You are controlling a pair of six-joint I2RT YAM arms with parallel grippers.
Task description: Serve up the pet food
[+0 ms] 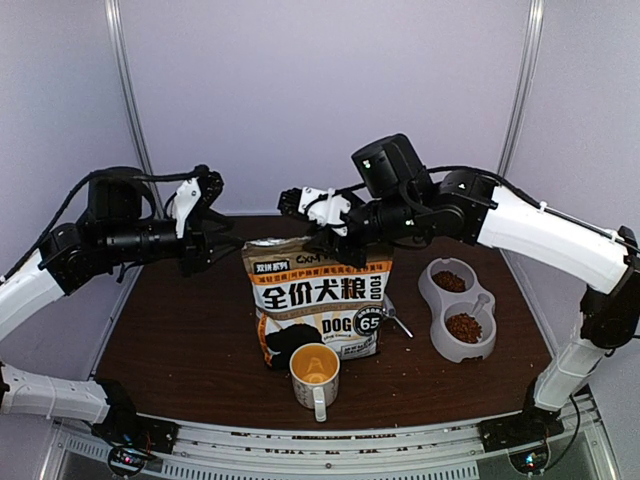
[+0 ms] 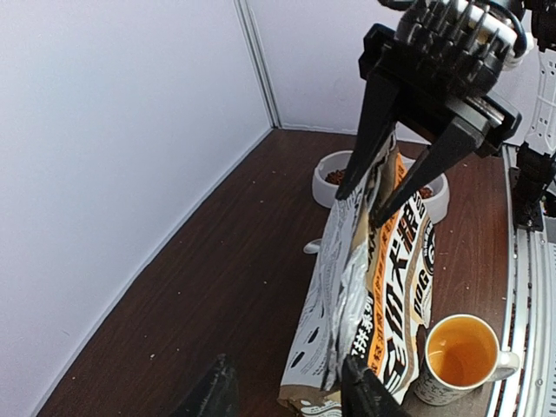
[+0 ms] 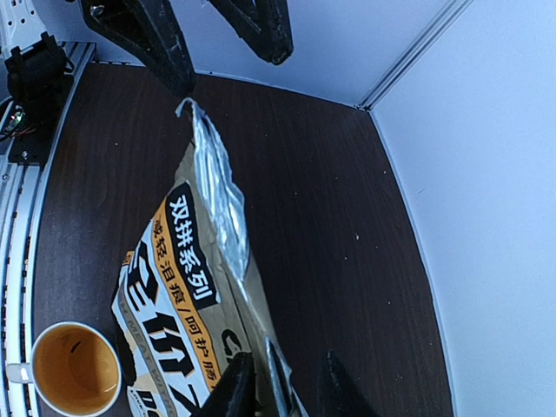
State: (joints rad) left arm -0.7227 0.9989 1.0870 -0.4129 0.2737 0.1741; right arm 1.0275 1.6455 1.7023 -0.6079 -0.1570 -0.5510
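One bag stands upright on the table, and everything else is placed from it. Its front is white, tan and orange. Large black characters across the middle read "全价犬粮", with "FOOD" running down beside them. Below are "DOG" and a "65" in a round badge. A black label near the top left corner reads "双拼系列", and the smaller print under it begins "减轻泪痕". Silver lining shows along the bag's top edge.

There are two arms and two grippers. The left gripper hangs just off the bag's top left corner, fingers spread and apart from the bag, grasping nothing. The right gripper is near the middle of the bag's top edge. Its fingers are parted and straddle the top edge, one on each side, and neither looks pressed against the bag.

One mug, white outside and orange inside, sits just in front of the bag with its handle pointing toward the arms' bases. No writing can be made out on it.

One pale double bowl lies to the right of the bag, a little apart from it. It has two wells, and each holds reddish-brown kibble, one lot farther back and one nearer.
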